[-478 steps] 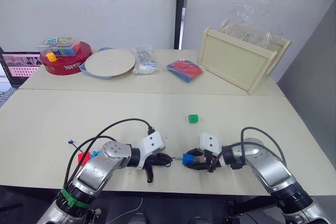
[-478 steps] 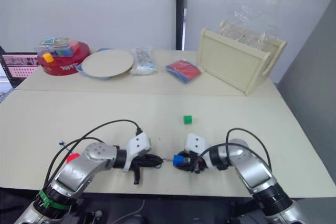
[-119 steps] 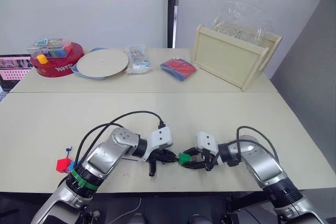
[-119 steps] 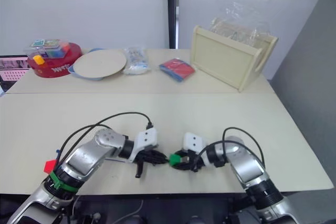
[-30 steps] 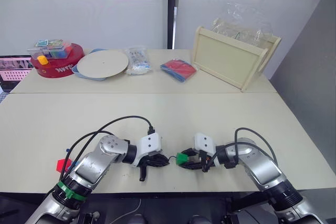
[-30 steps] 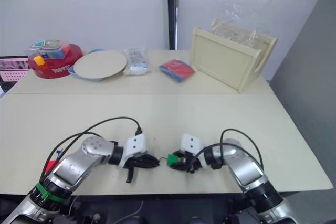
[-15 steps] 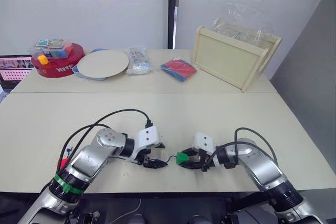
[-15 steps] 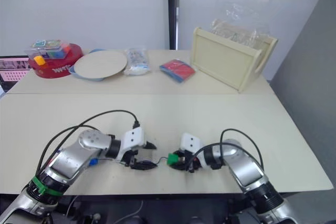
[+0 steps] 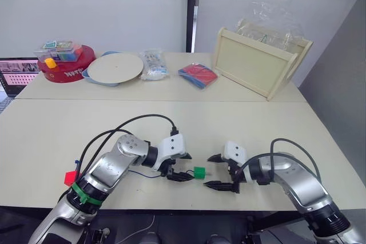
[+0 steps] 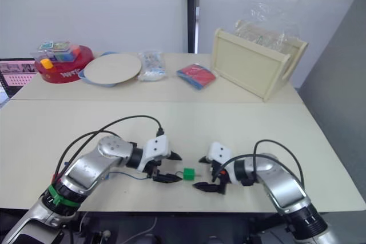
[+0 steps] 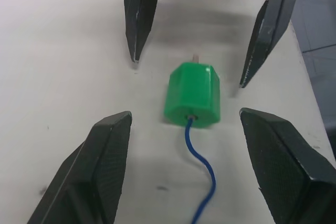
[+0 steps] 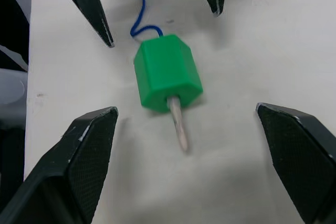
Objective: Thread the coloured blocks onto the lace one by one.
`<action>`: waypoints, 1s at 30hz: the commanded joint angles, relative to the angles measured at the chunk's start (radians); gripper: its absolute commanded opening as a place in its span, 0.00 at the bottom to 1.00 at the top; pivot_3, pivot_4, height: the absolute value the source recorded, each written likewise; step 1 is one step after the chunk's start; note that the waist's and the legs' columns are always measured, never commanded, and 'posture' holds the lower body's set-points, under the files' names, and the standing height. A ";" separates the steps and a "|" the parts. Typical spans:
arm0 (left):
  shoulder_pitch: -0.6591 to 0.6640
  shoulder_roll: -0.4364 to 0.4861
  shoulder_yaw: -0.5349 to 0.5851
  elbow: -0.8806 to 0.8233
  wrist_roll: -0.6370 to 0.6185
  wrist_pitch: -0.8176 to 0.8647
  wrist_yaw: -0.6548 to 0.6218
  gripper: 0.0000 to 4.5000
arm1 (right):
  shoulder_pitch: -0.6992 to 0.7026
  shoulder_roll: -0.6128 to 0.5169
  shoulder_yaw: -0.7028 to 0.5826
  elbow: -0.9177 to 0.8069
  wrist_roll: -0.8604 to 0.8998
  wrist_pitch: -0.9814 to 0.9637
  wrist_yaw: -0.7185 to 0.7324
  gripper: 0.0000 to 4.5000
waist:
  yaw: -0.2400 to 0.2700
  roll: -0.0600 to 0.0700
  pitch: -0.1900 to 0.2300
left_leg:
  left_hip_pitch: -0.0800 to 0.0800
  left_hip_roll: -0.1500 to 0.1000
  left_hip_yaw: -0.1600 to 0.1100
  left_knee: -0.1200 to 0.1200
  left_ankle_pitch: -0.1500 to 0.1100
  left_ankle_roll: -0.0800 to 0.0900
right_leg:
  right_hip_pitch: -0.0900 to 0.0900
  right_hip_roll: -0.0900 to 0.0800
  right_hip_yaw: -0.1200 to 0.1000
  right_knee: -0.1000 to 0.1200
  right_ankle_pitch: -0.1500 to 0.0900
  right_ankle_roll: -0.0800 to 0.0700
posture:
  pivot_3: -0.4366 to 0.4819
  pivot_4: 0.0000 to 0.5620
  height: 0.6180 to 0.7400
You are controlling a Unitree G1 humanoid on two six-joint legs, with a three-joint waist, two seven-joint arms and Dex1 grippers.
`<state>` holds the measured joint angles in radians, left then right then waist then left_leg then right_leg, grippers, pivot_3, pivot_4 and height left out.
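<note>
The left gripper (image 9: pixel 182 167) and right gripper (image 9: pixel 219 171) are seen spread wide, nothing held. Between them, on the table (image 9: pixel 240 130), the green block (image 9: pixel 199 172) lies threaded on the dark-blue lace (image 11: pixel 203 174), whose pale tip (image 12: pixel 178 124) protrudes. A red block (image 9: pixel 71 177) lies well apart.

Block (image 9: pixel 199 172) on the table (image 9: pixel 240 124) between left gripper (image 9: pixel 184 167) and right gripper (image 9: pixel 217 171) (lace (image 11: pixel 201 169) through it).
</note>
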<state>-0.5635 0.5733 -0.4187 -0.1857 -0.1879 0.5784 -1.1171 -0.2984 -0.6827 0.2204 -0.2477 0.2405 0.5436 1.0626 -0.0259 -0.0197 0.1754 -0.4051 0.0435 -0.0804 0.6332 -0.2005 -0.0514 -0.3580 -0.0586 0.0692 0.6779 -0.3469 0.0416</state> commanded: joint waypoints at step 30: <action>-0.024 -0.127 -0.116 0.179 0.120 -0.141 -0.025 0.29 | -0.022 -0.024 0.032 -0.028 -0.030 -0.027 -0.024 1.00 | 0.008 0.000 0.000 | 0.000 0.000 0.000 0.001 0.000 0.000 | 0.000 0.000 0.000 0.000 0.000 0.000 | 0.48 0.27 1.00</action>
<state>-0.5982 0.4401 -0.5109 -0.0075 -0.0780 0.4353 -1.1219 -0.3050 -0.7061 0.2576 -0.2645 0.2088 0.5320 1.0307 -0.0176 -0.0197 0.1754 -0.4053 0.0433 -0.0803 0.6339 -0.2007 -0.0511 -0.3580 -0.0586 0.0692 0.6779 -0.3469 0.0418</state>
